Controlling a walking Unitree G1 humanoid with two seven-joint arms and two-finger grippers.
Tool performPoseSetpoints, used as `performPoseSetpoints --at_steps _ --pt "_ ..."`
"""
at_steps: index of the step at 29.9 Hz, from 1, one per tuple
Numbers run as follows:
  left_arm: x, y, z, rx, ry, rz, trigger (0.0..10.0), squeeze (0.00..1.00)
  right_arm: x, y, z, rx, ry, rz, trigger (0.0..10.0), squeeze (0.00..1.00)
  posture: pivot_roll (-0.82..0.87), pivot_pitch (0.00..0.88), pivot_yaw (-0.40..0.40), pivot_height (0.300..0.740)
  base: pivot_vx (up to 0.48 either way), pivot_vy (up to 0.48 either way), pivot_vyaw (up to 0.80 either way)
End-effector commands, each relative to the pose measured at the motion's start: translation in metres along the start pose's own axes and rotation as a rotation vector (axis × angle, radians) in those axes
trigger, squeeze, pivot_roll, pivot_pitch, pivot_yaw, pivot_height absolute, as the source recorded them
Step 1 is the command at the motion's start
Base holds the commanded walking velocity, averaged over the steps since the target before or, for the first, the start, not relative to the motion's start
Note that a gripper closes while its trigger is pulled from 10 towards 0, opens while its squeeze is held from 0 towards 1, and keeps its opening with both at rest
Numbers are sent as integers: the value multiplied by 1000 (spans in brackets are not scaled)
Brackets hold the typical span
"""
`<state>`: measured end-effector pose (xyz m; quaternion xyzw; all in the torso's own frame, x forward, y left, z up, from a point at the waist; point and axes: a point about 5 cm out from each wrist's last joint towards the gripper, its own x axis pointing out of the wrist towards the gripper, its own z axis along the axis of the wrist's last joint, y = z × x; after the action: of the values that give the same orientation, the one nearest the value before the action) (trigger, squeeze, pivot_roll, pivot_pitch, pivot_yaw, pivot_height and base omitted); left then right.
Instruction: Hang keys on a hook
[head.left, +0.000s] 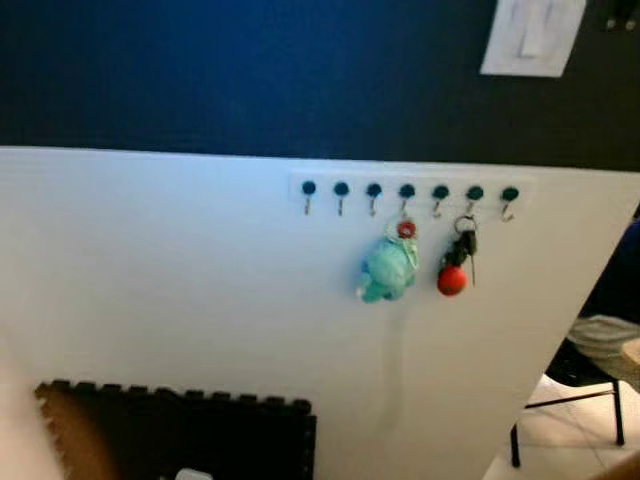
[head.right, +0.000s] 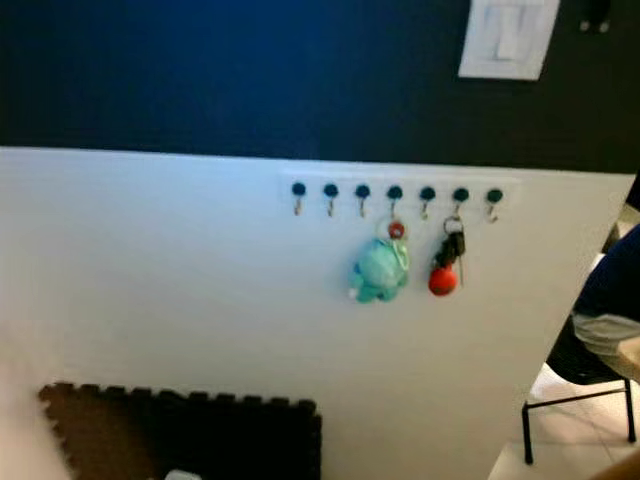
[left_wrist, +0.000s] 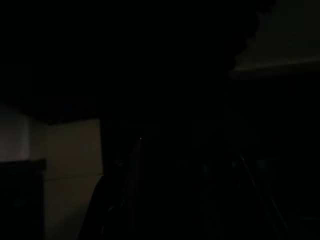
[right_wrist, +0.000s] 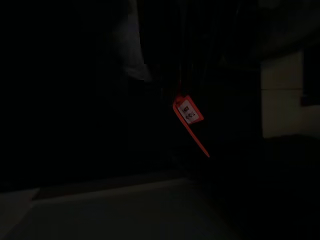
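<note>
A row of hooks (head.left: 406, 192) crossed a white board (head.left: 180, 280); a teal plush toy (head.left: 388, 268) and keys (head.left: 462, 243) with a red ball (head.left: 451, 281) hung there. In the dark right wrist view an orange tag (right_wrist: 188, 117) dangled. Neither gripper's fingers could be made out, so open or closed was impossible to tell.

Both eye views are softly blurred, so the hooks (head.left: 406, 192) and hanging keys (head.left: 462, 245) lack crisp edges. The white panel (head.left: 180, 290) is evenly, brightly lit with a faint bluish cast; the wall above is deep in shade. Both wrist views are nearly black, save an orange tag (right_wrist: 189, 119) catching light.
</note>
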<state>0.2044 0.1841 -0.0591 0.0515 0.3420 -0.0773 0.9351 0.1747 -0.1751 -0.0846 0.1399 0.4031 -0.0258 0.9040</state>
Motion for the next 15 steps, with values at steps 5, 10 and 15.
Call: performPoseSetpoints --at_steps 5,10,15 --pt "-5 2 -7 36 0 -22 10000 0 0 3 -1 6 -3 5 10000 0 109 30 -2 740 0 0 0" --pt "-6 1 -7 50 -3 -39 10000 0 0 3 -4 12 0 2 10000 0 108 29 3 740 0 -288 0" --pt "-6 0 -7 52 -5 -43 10000 0 -1 3 -5 16 0 0 10000 0 108 30 7 740 0 -480 0"
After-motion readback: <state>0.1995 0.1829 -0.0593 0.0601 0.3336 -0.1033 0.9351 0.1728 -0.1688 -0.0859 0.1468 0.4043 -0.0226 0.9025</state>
